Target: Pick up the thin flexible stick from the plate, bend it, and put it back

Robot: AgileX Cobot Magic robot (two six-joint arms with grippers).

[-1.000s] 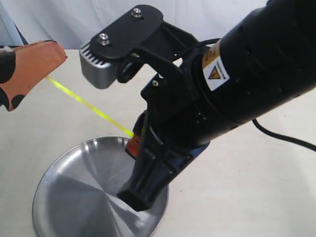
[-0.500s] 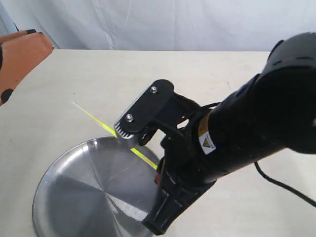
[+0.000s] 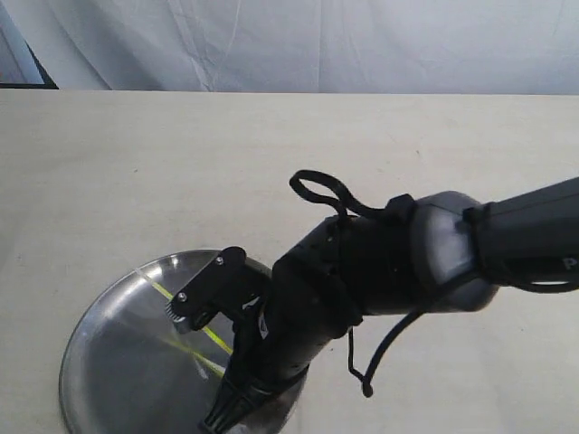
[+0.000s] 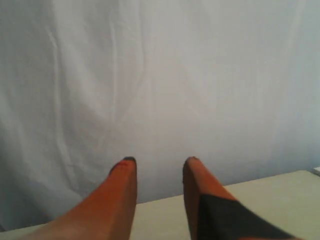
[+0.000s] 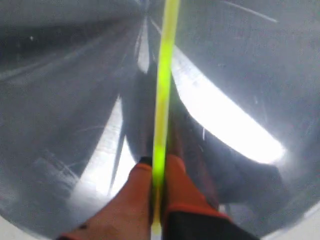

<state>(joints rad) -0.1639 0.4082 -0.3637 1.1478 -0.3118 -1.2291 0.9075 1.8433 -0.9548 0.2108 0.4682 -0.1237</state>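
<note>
The thin yellow-green stick [image 5: 165, 75] runs straight out from my right gripper [image 5: 159, 162], which is shut on its near end, the orange fingers [image 5: 182, 187] pressed against it. It lies low over the shiny silver plate [image 5: 60, 100]. From the exterior camera the plate [image 3: 109, 380] sits at the lower left and the stick [image 3: 213, 336] slants across it, with the right arm's body hiding the gripper's fingers. My left gripper [image 4: 157, 161] is open with nothing between its fingers, faces the white cloth, and is outside the exterior view.
The beige table [image 3: 407, 163] spreads around the plate, with a white cloth backdrop [image 3: 317, 45] behind it. A black cable loop [image 3: 317, 190] sticks up from the right arm. The plate's near rim runs to the exterior picture's bottom edge.
The left gripper has let go of the stick and drawn back out of the exterior view. The right gripper has lowered the stick from above the table down over the plate.
</note>
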